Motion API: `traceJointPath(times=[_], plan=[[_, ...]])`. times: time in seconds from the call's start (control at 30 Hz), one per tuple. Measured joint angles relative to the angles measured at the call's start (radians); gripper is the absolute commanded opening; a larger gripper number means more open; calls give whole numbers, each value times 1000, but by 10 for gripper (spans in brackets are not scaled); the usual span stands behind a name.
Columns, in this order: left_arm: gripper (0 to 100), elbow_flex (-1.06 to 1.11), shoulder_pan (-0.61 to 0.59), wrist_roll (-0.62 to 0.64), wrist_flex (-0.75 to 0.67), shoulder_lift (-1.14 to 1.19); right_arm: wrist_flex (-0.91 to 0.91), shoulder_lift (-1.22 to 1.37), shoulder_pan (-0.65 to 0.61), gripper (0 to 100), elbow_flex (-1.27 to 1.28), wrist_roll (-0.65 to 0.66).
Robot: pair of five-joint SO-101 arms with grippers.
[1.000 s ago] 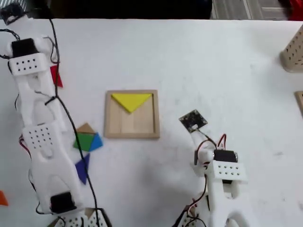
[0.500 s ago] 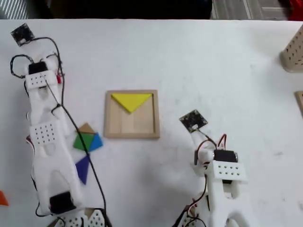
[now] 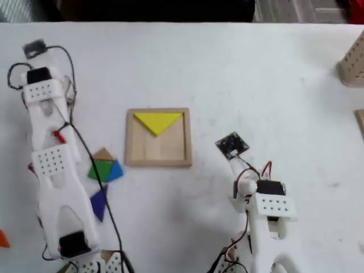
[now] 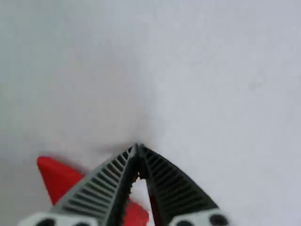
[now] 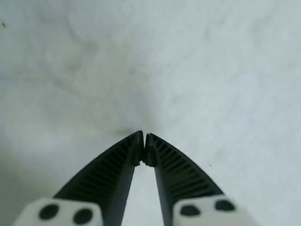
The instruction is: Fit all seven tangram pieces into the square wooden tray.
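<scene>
You found the left gripper point(image 4: 138, 149) closed tip to tip, with the red piece point(image 4: 57, 175) showing behind it (pinched or merely beneath, you could not tell). The right gripper point(image 5: 143, 137) was closed on nothing over bare table point(image 3: 256, 74). The square wooden tray point(image 3: 142, 153) held the yellow triangle point(image 3: 157, 121), long side along its far wall, probably to keep the rest of the floor open. The green square point(image 3: 101, 169) lay near the tray.
</scene>
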Motion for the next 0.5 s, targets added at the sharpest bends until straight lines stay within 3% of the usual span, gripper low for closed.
traceJointPath(times=[0.17,0.5], plan=[[20,0,6,0,203,-18,0,0,2,18,0,0],[20,198,6,0,227,-141,0,0,2,18,0,0]])
